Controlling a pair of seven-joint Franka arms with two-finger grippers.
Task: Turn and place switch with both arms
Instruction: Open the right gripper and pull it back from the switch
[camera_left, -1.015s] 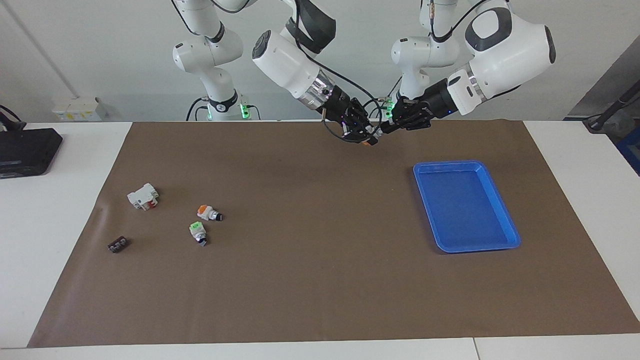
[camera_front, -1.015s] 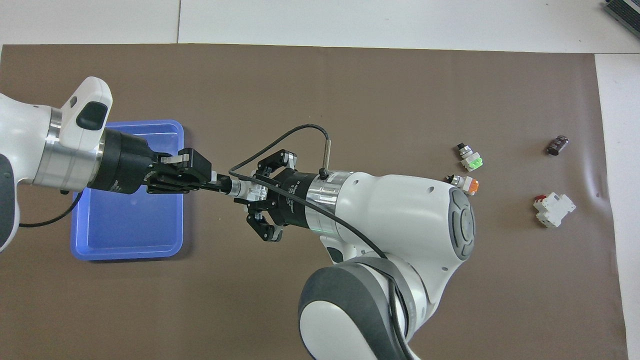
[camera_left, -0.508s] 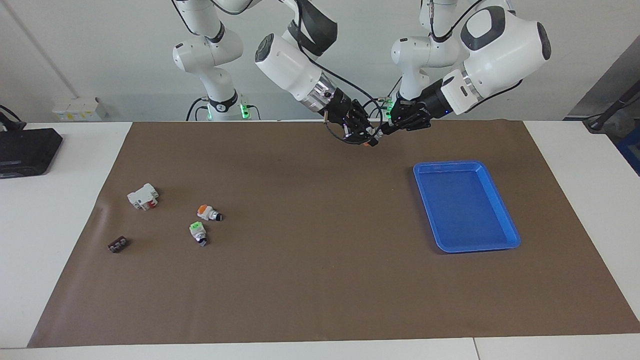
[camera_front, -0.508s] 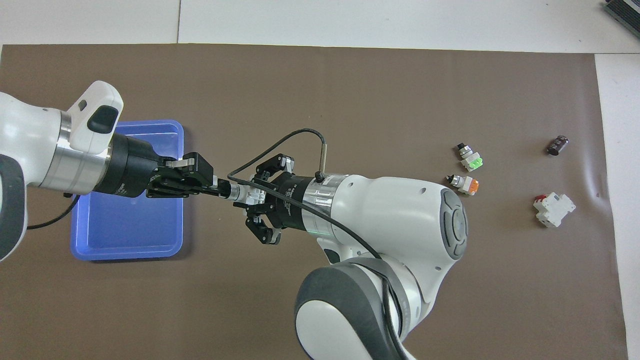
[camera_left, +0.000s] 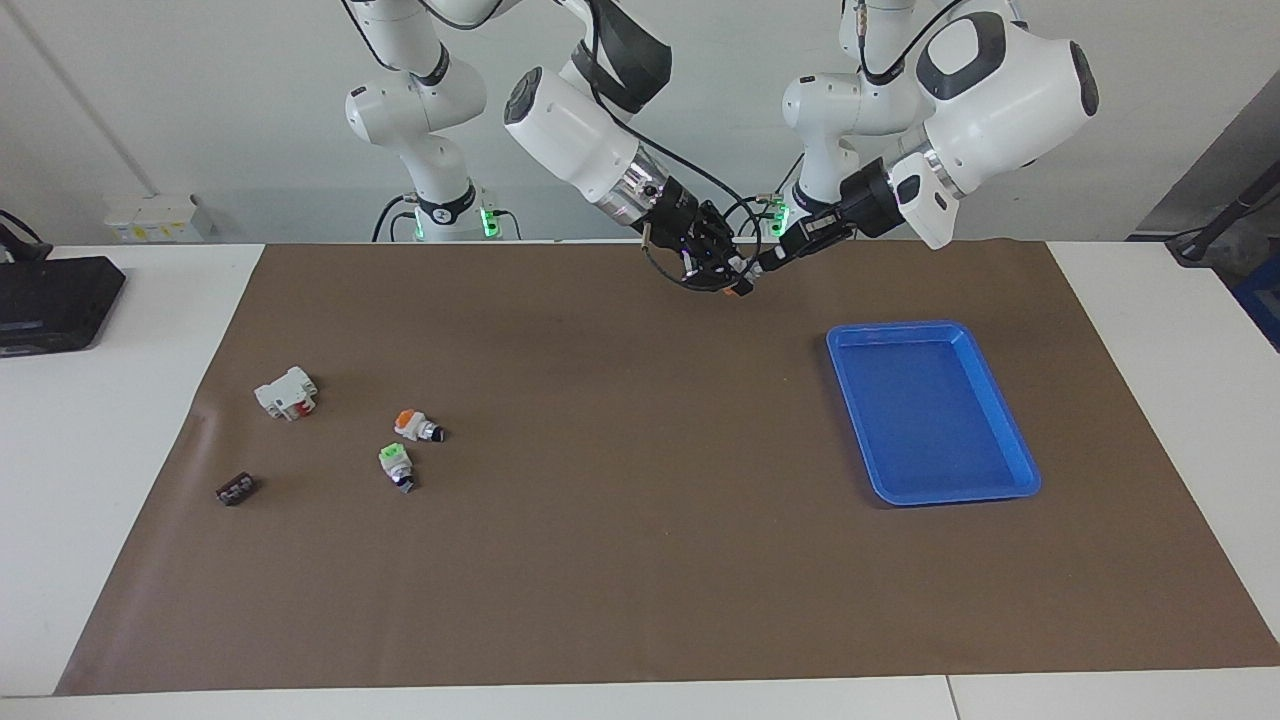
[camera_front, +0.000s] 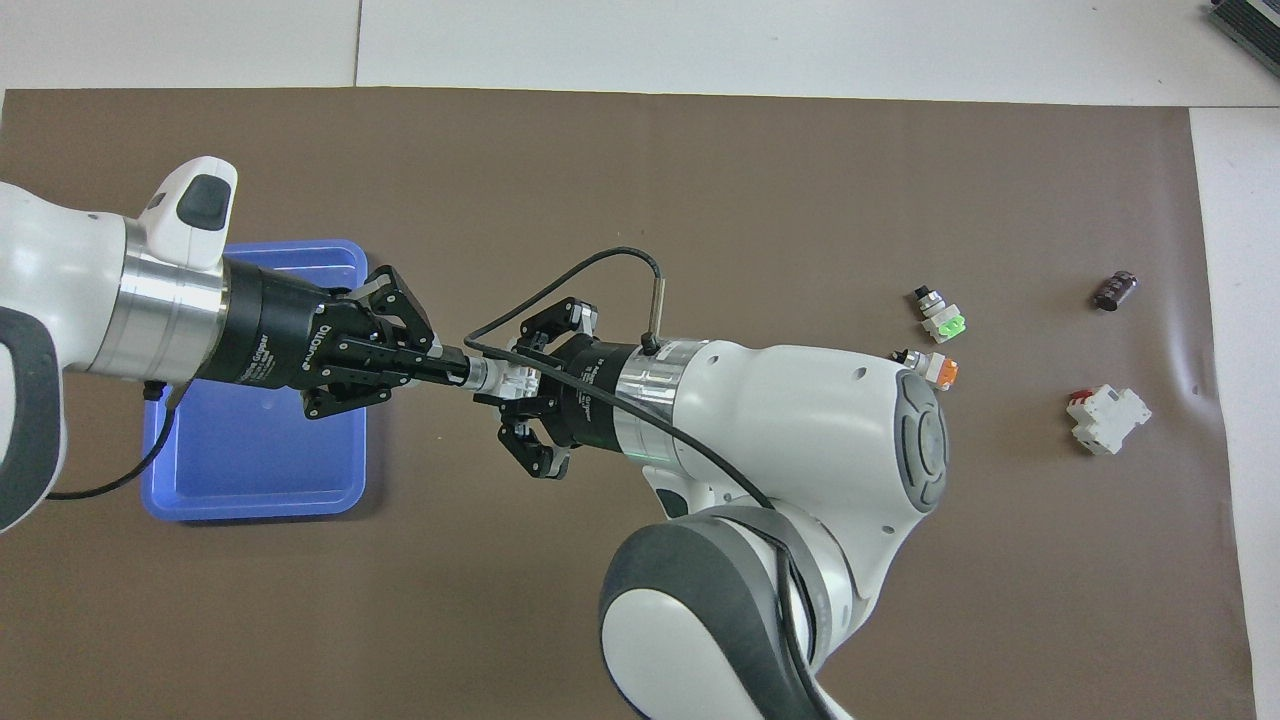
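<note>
— Where is the switch (camera_left: 744, 281) (camera_front: 484, 375) to be found?

— It is held up in the air over the mat (camera_left: 620, 560) (camera_front: 700, 170), about midway between its near and far edges. It is gripped from both ends at once, lying roughly level between the two claws.

— How is it held by the right gripper (camera_left: 728, 275) (camera_front: 507, 385)?

— The white-and-silver body is clamped between its fingers, which are closed onto it. The orange block is seen at the lower edge of that grasp in the facing view.

— And by the left gripper (camera_left: 768, 262) (camera_front: 452, 367)?

— Its fingers are drawn together to a narrow point, and the slim knob end is pinched there. Nothing else is carried by either claw.

— What is laid out on the mat?

— A blue tray (camera_left: 905, 328) (camera_front: 290, 246) is set toward the left arm's end, flat on the mat. Toward the right arm's end, well apart from the tray, four small parts are scattered. A white breaker (camera_left: 285, 392) (camera_front: 1107, 420) is placed nearest the robots. An orange stub (camera_left: 415, 427) (camera_front: 930, 368) with a black knob is found a little farther out, and a green switch (camera_left: 397, 464) (camera_front: 940, 315) is laid just beside it, farther again. A dark part (camera_left: 236, 489) (camera_front: 1115, 290) is seen farthest out, near the mat's end.
</note>
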